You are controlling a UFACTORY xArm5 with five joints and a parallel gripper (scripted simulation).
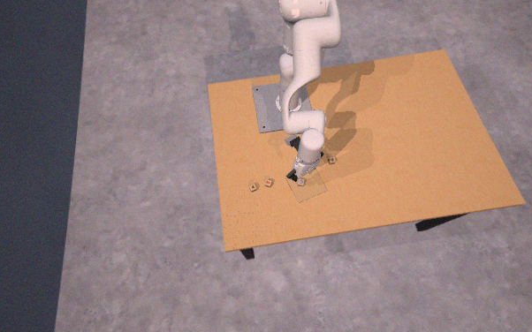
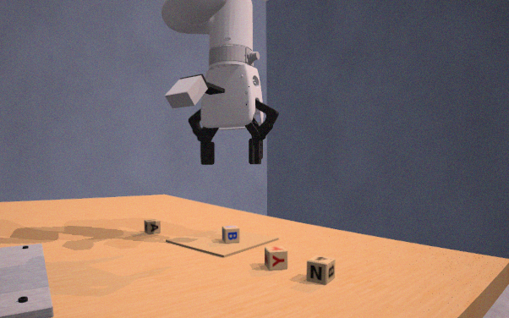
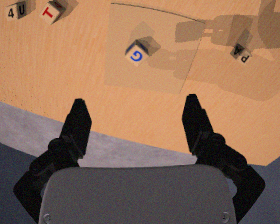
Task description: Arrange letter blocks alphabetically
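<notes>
A block with a blue G (image 1: pixel 301 182) (image 2: pixel 231 234) (image 3: pixel 136 52) sits on the thin mat (image 1: pixel 308 194) (image 2: pixel 200 246) (image 3: pixel 116 75); a side face shows a blue B. A block with red letters (image 1: pixel 269 183) (image 2: pixel 276 258) (image 3: pixel 52 12) stands off the mat, with T visible in the wrist view. Beside it is a block with black marks (image 1: pixel 253 187) (image 2: pixel 320 270) (image 3: pixel 17 11), showing 4 and U in the wrist view. Another black-lettered block (image 1: pixel 331 160) (image 2: pixel 152 227) (image 3: pixel 241 53), showing A and P, stands off the mat's other side. My gripper (image 2: pixel 232 163) (image 3: pixel 135 107) is open and empty, high above the table.
The robot's grey base plate (image 1: pixel 269 116) (image 2: pixel 10 279) lies at the back of the wooden table (image 1: pixel 413 146) (image 2: pixel 120 271). The arm's shadow falls over the table around the A and P block. The table's edge shows beyond the fingers in the wrist view.
</notes>
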